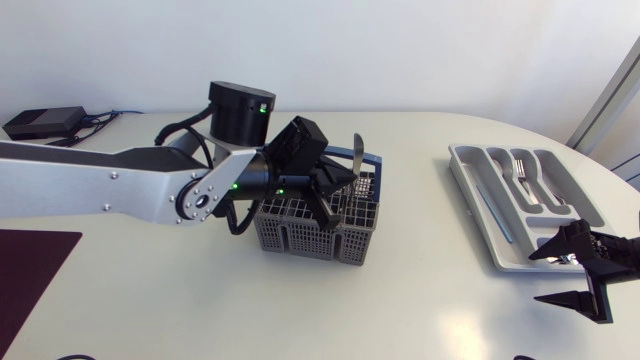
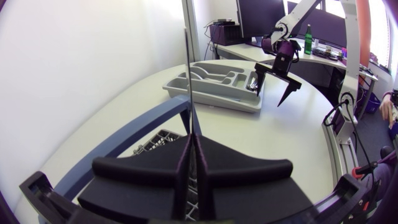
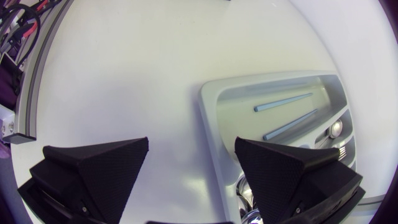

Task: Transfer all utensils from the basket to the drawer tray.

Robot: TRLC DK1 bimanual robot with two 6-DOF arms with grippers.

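Basket [image 1: 315, 228] as reference: grey mesh with a blue handle [image 2: 124, 140], sitting mid-surface [image 1: 420, 310].

Left arm [image 1: 110, 180] comes in over the basket. Left jaws are directly above the basket's top, pressed together and clamped on a thin metal utensil [image 1: 357, 155]. The utensil stands upright over the basket, its upper end clear above the rim and its lower end hidden behind the jaws. In the left wrist view it shows edge-on as a narrow strip running straight ahead from between the jaws.

Drawer tray [image 1: 497, 240] is light grey, well apart from the basket on the right-arm side. A fork [image 1: 519, 167] and other shiny cutlery lie in its short compartments. Two pale blue sticks [image 3: 283, 102] lie in the long compartment, the one nearest the basket.

Right arm [image 1: 622, 245]: right jaws are wide apart with nothing between them, at the tray's front end. One jaw is over the tray's rim, the other over bare surface.

A dark maroon mat [image 1: 30, 275] lies well apart from the basket on the left-arm side. A black box [image 1: 42, 122] with cables is also on that side, further back.
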